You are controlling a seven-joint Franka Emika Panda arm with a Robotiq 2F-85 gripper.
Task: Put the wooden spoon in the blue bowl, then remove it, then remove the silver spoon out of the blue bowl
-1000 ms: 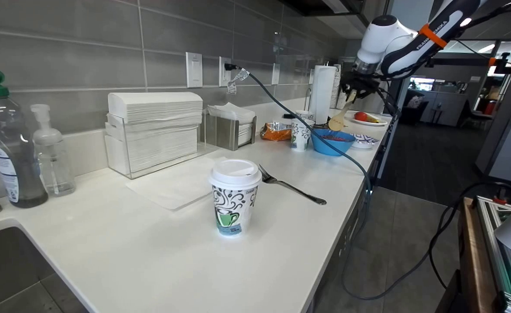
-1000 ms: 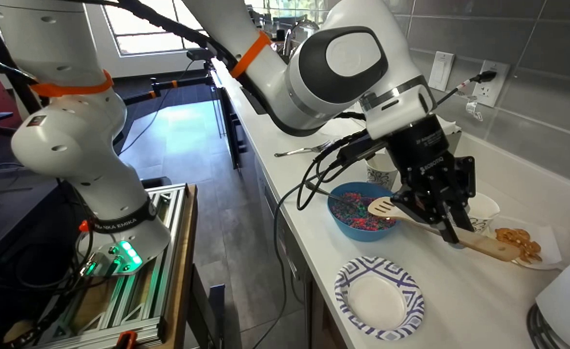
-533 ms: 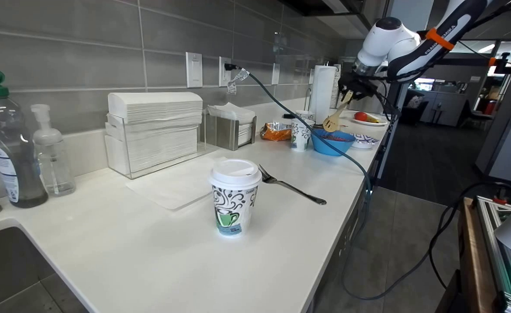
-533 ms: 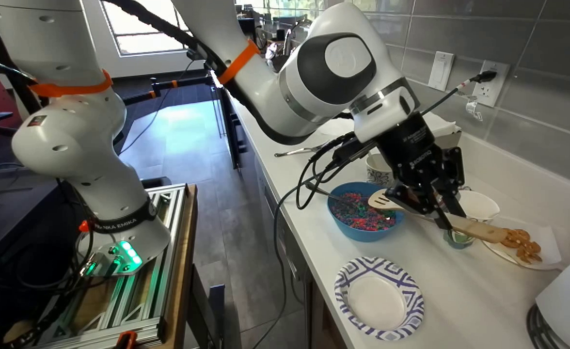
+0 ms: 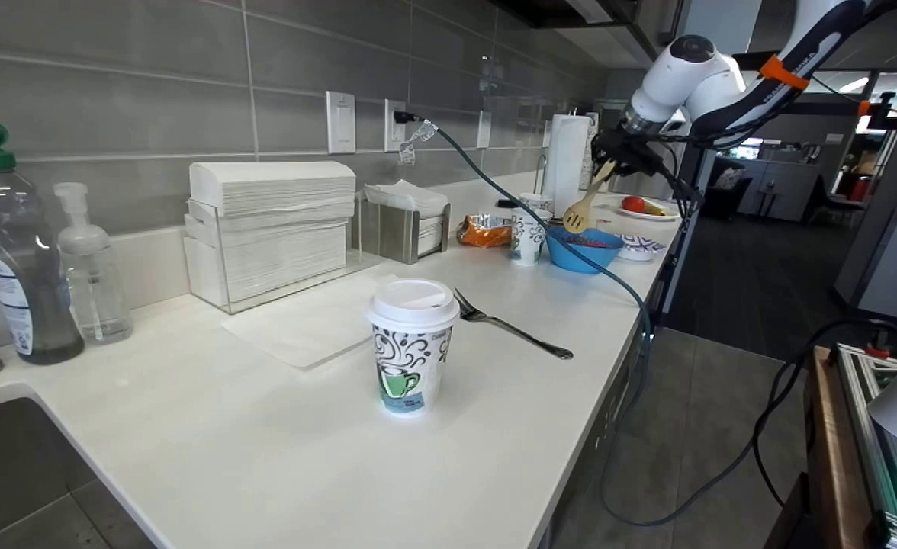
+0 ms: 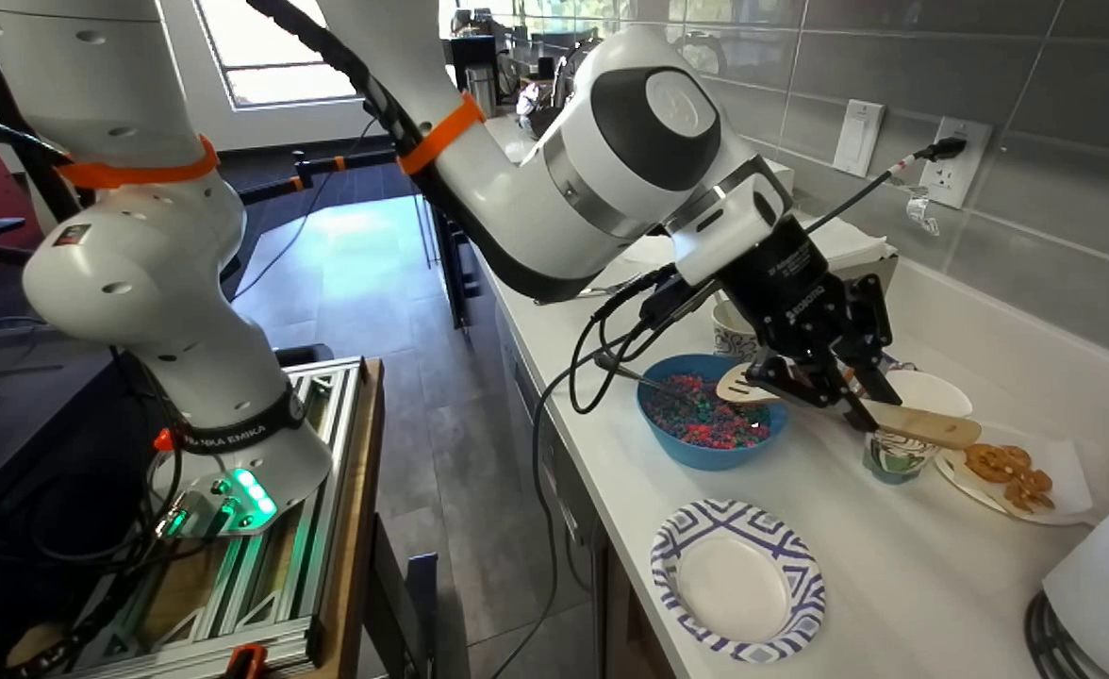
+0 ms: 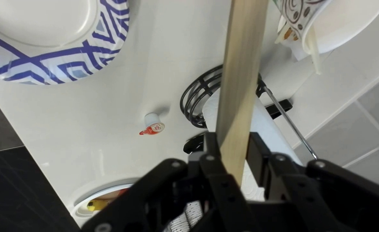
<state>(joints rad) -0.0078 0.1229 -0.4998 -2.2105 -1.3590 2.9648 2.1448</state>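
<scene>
The wooden spoon has a slotted head (image 6: 743, 385) and a long flat handle (image 7: 241, 80). My gripper (image 6: 875, 404) is shut on its handle; the fingers press both sides in the wrist view (image 7: 233, 141). The spoon also shows in an exterior view (image 5: 580, 215). Its head hangs at the edge of the blue bowl (image 6: 701, 456); whether it touches the rim I cannot tell. The bowl holds small red, blue and green bits and shows in both exterior views (image 5: 570, 259). The silver spoon (image 6: 619, 366) leans in the bowl, its handle over the rim and its head buried.
A patterned paper plate (image 6: 804, 589) stands near the counter edge. White printed cups (image 6: 734, 332) flank the bowl. Pretzels (image 6: 1009, 471) lie on a plate by a paper towel roll (image 6: 1106, 585). A dark cable (image 5: 494, 177) crosses before the bowl. A creamer pod (image 7: 152, 120) lies on the counter.
My gripper has turned a little and tilted the spoon slightly. The handle end rose a little while the head stayed near the bowl's edge. The bowl and silver spoon have not moved.
</scene>
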